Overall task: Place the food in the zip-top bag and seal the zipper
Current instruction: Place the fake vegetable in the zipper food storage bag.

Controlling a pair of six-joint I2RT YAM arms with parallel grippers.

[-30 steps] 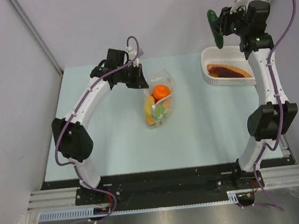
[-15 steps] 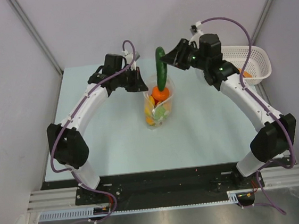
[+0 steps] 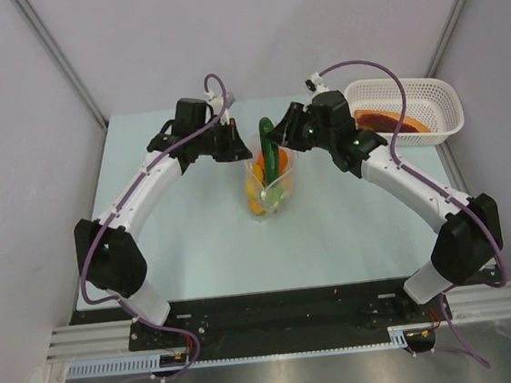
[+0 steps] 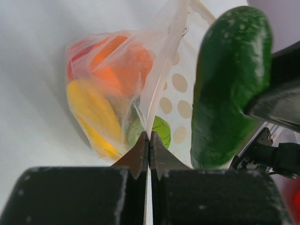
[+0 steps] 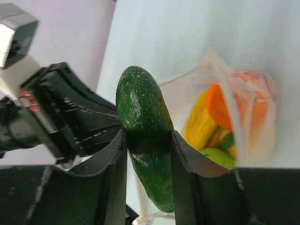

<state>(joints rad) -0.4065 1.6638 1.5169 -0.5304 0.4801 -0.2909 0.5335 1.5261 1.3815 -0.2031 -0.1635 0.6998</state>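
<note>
At left, my left end effector is pinched fully closed on the mouth edge of the clear dotted plastic zip-top bag. It lifts one lip so that the opening gapes toward the far side of the pale desk. The bag lies near the middle of the desk, its long axis running from far to near, with the closed bottom toward my bases. Packed inside it are an orange toy fruit, a yellow piece and a light green one, so by my judgement most of the loading is done.

At centre, the dark green toy cucumber stands at the bag's mouth. Its long axis is nearly upright with a slight lean, and its lower tip points down into the opening while the upper end rises clear above the rim. I judge it only partly in and not yet released.

To its right, my right end effector holds the cucumber across its middle, the jaws partly apart around its girth.

At far right, the white lattice plastic basket holds a reddish-brown piece, which probably has to follow. The zipper strip along the mouth is parted, so sealing remains to be done.
</note>
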